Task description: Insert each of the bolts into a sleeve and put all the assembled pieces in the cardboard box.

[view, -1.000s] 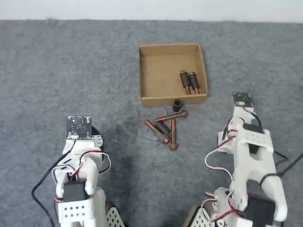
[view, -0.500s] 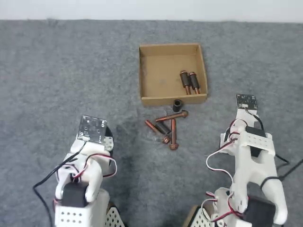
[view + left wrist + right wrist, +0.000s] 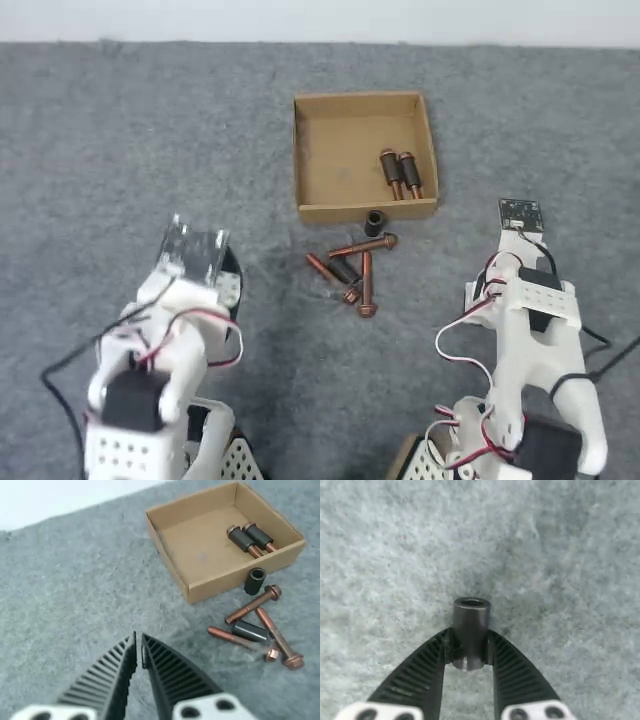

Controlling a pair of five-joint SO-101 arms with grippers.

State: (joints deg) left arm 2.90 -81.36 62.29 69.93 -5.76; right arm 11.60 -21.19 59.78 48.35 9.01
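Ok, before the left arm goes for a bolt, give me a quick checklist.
1. Right claw grips a sleeve: ok, open end sticks out.
2. Left claw empty: ok.
3. Left claw open for a pick: not ok, shut.
4. Loose bolts on the carpet: ok, three, bunched around a lying sleeve.
5. Room in cardboard box: ok, two assembled pieces at one side.

The tabletop (image 3: 120, 130) is covered in rough grey fabric. A pale white band (image 3: 320, 18) runs along its far edge.
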